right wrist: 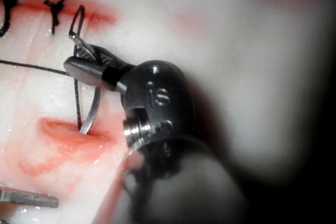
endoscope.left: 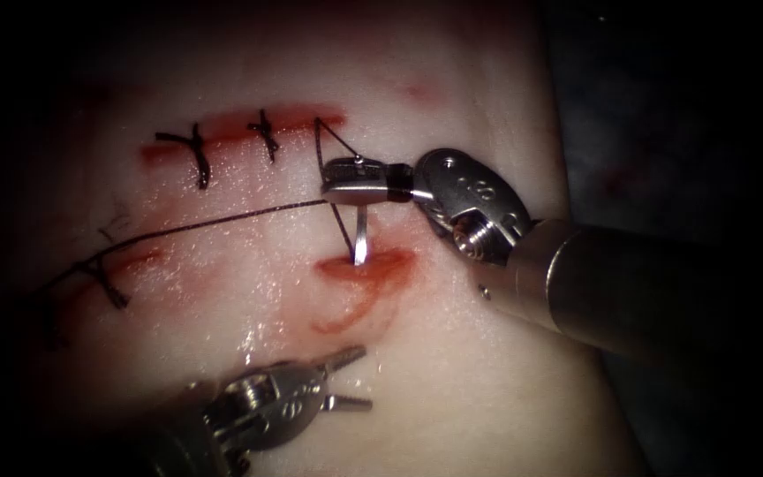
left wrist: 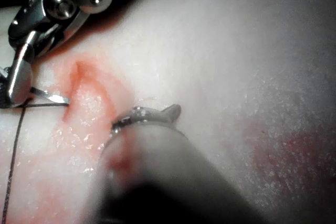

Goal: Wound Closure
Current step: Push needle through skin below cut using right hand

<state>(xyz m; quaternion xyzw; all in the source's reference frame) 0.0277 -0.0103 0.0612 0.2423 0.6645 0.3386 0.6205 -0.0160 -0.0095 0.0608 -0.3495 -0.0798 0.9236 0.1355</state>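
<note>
Endoscope view, nearest first: the left tool sits low in front on the tissue, its fingers spread apart with nothing between them. One finger angles up and right, the other lies nearly level.

Just beyond it, an open cut rimmed with red fluid that trails down in a curved smear.

Above the cut, the right tool comes in from the right, fingers clamped on the needle. Grip falls along the needle's body; the lower part hangs down from the fingers, the tip right at the upper edge of the cut. Whether the tip has entered the tissue, cannot tell.

Right wrist view: the needle curves down from the clamped fingers to the cut's edge, its other end rising above them.

Thread runs from the right tool leftward across the tissue to a stitch at the far left; another length goes up from the tool to the farther cut.

Farthest back, a second cut line carries two tied stitches, both left of the right tool.

Left wrist view: the needle tip lies beside the red-stained cut.
</note>
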